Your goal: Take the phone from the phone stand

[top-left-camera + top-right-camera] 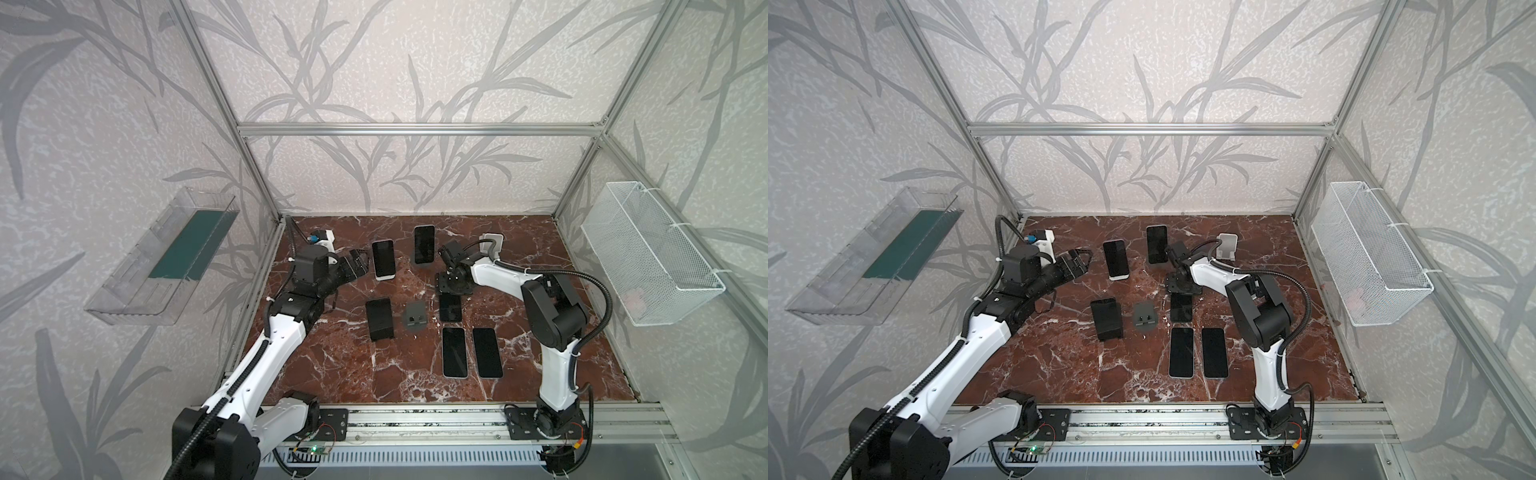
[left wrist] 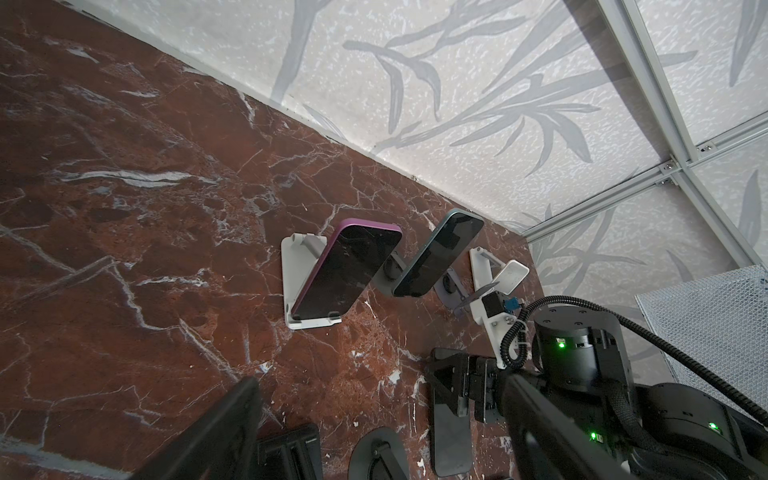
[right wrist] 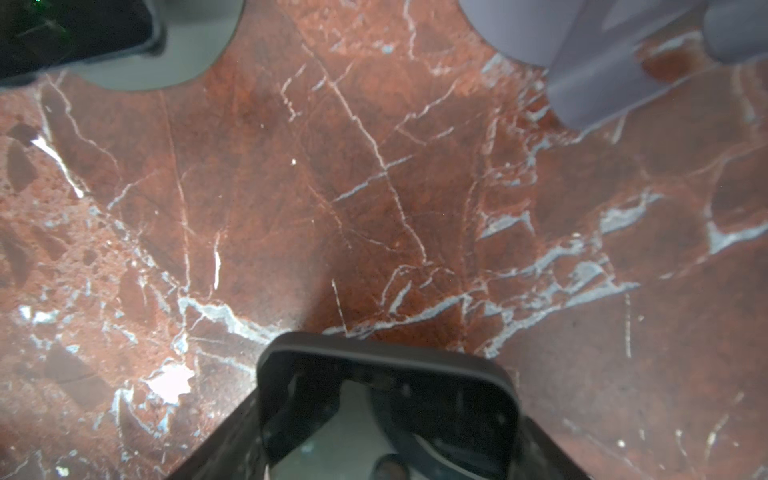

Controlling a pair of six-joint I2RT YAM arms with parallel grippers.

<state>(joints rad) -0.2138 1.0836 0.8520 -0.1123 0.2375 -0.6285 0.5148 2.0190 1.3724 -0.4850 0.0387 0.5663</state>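
Our left gripper (image 1: 363,264) gapes empty. We judge the phone (image 1: 382,258) beside it stiff and slick; grip its side edges.

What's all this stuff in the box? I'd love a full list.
purple phone: one, purple rim, propped up at the back
teal phone: one, teal rim, propped up beside it
flat phones: three, dark, lying right of centre
loaded stands: two, white and grey, under the propped phones
empty stands: three, white, grey, lilac
black stand: one, left of centre, load unclear
bin: one, clear, left wall
basket: one, white mesh, right wall
table: one, red marble
left gripper: open, beside the purple phone
right gripper: at one flat phone's far end, grip unclear
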